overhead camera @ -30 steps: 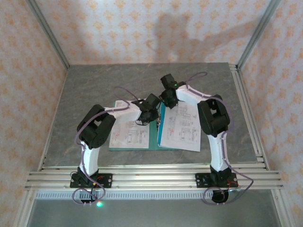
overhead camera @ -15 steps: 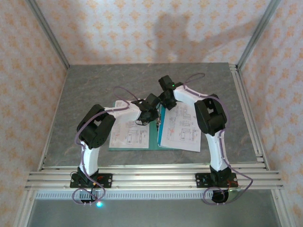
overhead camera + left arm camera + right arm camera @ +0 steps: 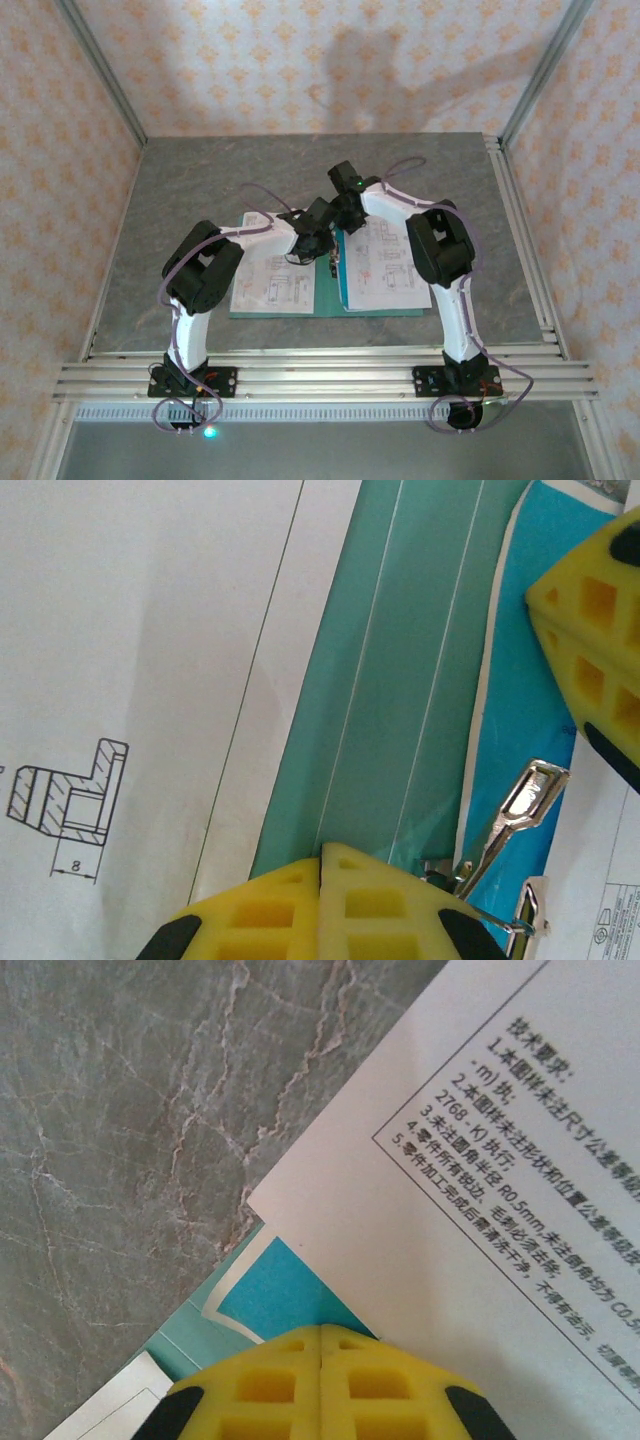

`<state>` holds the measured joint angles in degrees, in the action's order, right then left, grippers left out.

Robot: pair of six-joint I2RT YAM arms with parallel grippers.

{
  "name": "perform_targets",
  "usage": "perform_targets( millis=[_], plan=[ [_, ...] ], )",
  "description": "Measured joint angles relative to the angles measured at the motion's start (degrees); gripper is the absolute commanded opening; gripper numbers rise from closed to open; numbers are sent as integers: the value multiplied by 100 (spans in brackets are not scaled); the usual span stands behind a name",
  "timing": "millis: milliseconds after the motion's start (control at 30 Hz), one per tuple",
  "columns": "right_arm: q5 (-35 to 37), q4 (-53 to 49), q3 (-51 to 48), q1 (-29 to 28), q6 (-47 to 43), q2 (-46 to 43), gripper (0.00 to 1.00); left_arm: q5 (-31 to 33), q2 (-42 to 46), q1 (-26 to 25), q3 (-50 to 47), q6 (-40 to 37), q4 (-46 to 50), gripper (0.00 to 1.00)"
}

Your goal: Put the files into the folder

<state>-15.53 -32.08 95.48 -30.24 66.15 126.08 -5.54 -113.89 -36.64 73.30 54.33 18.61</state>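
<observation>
The teal folder (image 3: 385,311) lies open on the table, its spine (image 3: 400,680) and metal clip (image 3: 512,815) close up in the left wrist view. One of the files (image 3: 270,285) covers the left cover; another (image 3: 385,268) lies on the right cover. My left gripper (image 3: 325,252) is shut, its yellow tips (image 3: 322,852) resting on the spine beside the clip, nothing between them. My right gripper (image 3: 345,225) is shut too, its tips (image 3: 320,1328) at the far corner of the right sheet (image 3: 450,1160), where the folder's corner (image 3: 265,1295) shows.
The grey marbled table (image 3: 200,180) runs free behind and to both sides of the folder. Aluminium rails (image 3: 320,370) cross the near edge, and another rail (image 3: 520,240) runs along the right side. Patterned walls enclose the table.
The right sheet has turned, its front edge swinging right and back, and squared up, so it no longer hangs over the folder's front right edge. The right gripper moved left. The left arm held still.
</observation>
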Motion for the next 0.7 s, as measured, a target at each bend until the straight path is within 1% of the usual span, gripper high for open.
perform_targets(
  millis=[200, 300, 367, 500, 600, 700],
  plan=[
    [7, 37, -28, 0, 103, -7, 3, 0, 0, 0, -7, 0, -2, 0],
    [28, 140, -162, 0, 186, -92, 6, 0, 0, 2, -7, 0, -4, 0],
    [33, 151, -258, 0, 245, -173, 11, -2, 0, 4, -7, 0, -2, 0],
    [50, 170, -339, 0, 345, -400, 31, -2, 0, 4, -7, 0, -2, 0],
    [46, 219, -334, 0, 374, -680, 43, -2, 0, 4, -7, 0, -2, 0],
    [50, 223, -326, 2, 393, -966, 49, 0, 0, 4, -7, 0, -2, 0]
  ],
)
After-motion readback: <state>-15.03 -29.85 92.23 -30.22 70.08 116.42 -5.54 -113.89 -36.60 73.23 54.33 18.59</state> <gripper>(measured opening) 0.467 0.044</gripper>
